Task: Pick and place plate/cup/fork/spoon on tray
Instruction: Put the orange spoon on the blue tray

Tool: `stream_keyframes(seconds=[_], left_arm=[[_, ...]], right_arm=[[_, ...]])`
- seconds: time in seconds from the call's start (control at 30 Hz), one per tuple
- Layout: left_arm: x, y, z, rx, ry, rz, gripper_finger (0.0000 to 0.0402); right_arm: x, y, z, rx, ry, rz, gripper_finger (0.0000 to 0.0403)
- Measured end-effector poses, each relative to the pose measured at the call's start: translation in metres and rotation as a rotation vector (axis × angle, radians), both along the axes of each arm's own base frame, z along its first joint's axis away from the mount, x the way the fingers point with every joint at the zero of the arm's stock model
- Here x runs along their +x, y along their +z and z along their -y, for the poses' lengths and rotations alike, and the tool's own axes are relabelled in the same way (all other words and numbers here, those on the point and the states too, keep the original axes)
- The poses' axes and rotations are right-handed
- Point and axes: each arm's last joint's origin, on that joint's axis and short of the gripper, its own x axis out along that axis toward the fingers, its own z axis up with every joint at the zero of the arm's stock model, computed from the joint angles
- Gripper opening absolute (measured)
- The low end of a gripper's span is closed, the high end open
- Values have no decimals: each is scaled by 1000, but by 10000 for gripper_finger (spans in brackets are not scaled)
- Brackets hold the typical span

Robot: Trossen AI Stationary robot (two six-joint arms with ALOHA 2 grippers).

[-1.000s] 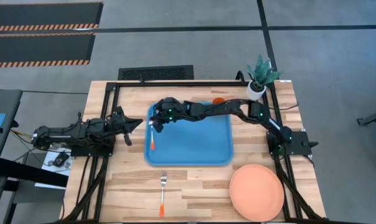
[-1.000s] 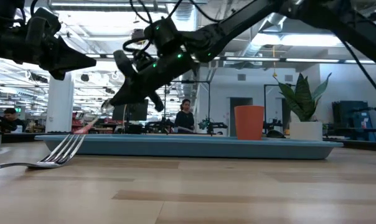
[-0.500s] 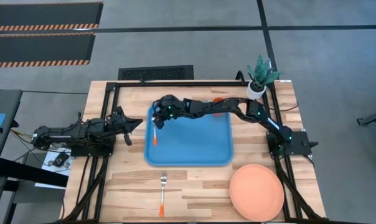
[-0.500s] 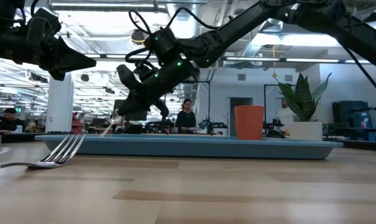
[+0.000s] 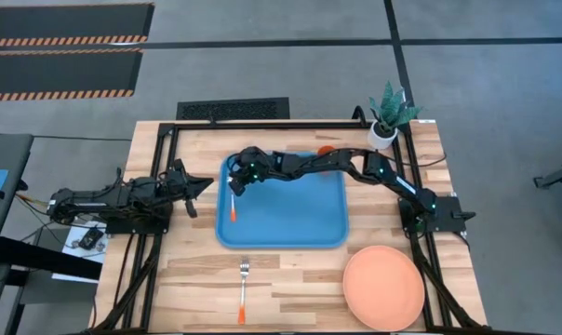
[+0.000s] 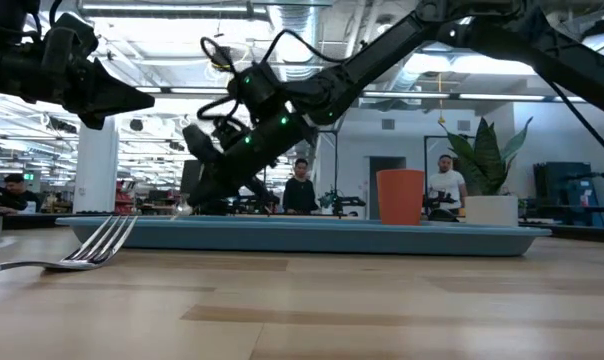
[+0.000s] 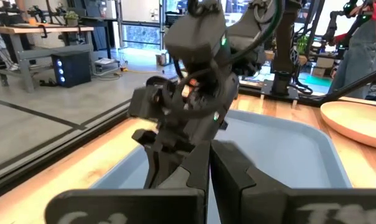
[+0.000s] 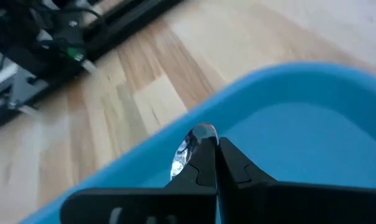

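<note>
My right gripper [image 5: 233, 183] reaches from the right over the left part of the blue tray [image 5: 300, 223] and is shut on the spoon [image 5: 234, 207]. The spoon's orange handle points toward the table's near edge. The orange cup [image 6: 400, 196] stands in the tray's far part, half hidden by the arm in the high view. On the bare wood lie the fork [image 5: 243, 288], near the front edge, and the salmon plate [image 5: 383, 287] at the near right. My left gripper [image 5: 203, 186] waits shut at the table's left, off the tray. My right gripper pinches the spoon at its silver bowl end [image 8: 189, 148] between its two fingertips [image 8: 230, 163]. The fingers come from the table's right, slanting down, and lie across the spoon. The handle [image 5: 234, 212] reaches out low over the tray's floor; whether it touches, I cannot tell.
A white pot with a green plant [image 5: 388, 116] stands at the far right corner. A black frame [image 5: 169, 167] runs around the work area. People stand in the room behind the table [image 6: 300, 190]. The tray's near middle and near right [image 5: 309, 209] are bare.
My right gripper has sunk toward the tray's left part with the spoon and tipped further down. The spoon has come down with it, its handle now low over the tray floor.
</note>
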Motion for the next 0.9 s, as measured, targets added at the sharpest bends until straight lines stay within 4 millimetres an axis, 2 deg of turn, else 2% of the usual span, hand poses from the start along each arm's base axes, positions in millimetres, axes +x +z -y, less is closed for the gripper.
stream_keyframes(seconds=[0.5,0.9], left_arm=[[0,0,0,0,0,0,2],[0,0,0,0,0,0,2]], right_arm=[[-3,-5,4,-24,-164,-25,4],[-4,-6,3,7,-198,-32,4]])
